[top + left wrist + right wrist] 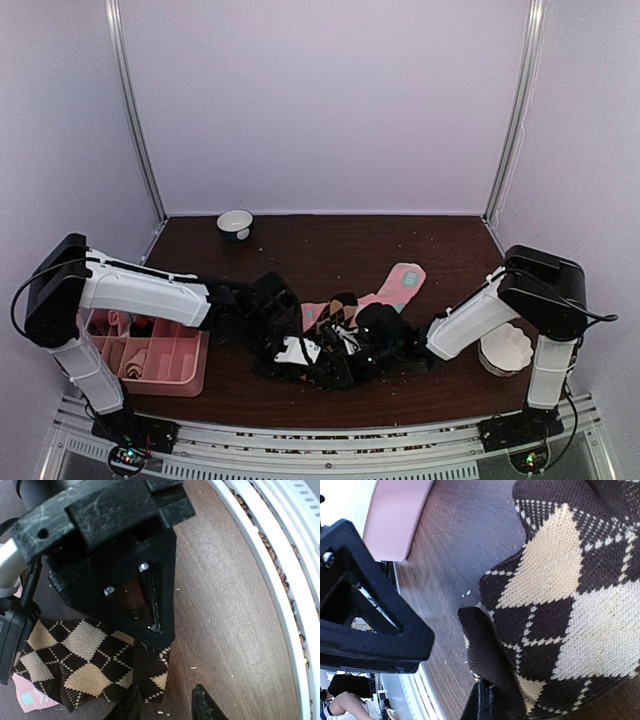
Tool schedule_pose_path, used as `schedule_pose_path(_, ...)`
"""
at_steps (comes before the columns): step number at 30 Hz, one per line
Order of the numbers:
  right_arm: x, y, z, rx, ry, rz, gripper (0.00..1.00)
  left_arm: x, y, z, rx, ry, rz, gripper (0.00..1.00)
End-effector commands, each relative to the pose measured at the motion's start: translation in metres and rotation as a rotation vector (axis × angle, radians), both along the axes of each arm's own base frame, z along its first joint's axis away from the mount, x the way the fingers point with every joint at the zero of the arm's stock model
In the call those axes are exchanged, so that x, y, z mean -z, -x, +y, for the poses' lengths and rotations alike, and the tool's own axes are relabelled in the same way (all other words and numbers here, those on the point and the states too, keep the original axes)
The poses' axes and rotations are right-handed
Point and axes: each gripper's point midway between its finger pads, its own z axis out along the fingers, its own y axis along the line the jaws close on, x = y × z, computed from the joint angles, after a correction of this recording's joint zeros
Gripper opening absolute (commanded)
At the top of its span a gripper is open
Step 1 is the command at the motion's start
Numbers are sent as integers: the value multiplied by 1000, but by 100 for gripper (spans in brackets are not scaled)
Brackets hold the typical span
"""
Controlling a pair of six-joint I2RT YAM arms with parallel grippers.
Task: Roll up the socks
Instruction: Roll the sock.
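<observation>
1. Sitting at the far left of the desk (330, 250), the pink divided tray (195, 375) lies near the front edge. Some of its compartments hold small items too blurred to name.
2. Further back and toward the middle, a small bowl (235, 223) stands alone close to the rear wall.
3. The left end effector (167, 707) reaches in from the left to the middle of the desk. Its jaws stand partly open: bare wood shows between the two fingertips, and nothing is gripped. The edge of the argyle sock (75, 660) lies just beside one fingertip.
4. The argyle sock, in brown, tan and black diamonds, is bunched at the centre front of the desk between the two end effectors. It overlaps the pink sock (400, 283); a pink-and-mint sliver shows beneath it in the left wrist view.
5. The pink sock stretches from that pile back and to the right, flat on the desk, with a mint-green patch near its far end.
6. The right end effector (482, 705) comes in from the right, closed. The dark brown edge of the argyle sock runs down into its fingertips and is pinched there, and the knit fills most of its wrist view. The two end effectors are close together; each wrist view shows the other's triangular finger.
7. At the far right, a white fluted cup (505, 350) rests on the desk, well apart from the socks.
</observation>
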Motion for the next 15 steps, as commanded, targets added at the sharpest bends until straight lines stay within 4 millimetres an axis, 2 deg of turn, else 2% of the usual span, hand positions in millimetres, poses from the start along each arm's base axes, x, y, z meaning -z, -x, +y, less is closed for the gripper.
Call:
schedule_pose_path(1,55,17,-36,22,195,121,0,14,-4,-8,15,-1,-9,35)
schedule_pose_path(8,55,18,-37,24,190,123,0,29,-13,-9,3,-40,-35,34)
schedule_pose_path(15,54,19,-37,19,181,126,0,28,-17,-11,-12,-41,-48,34)
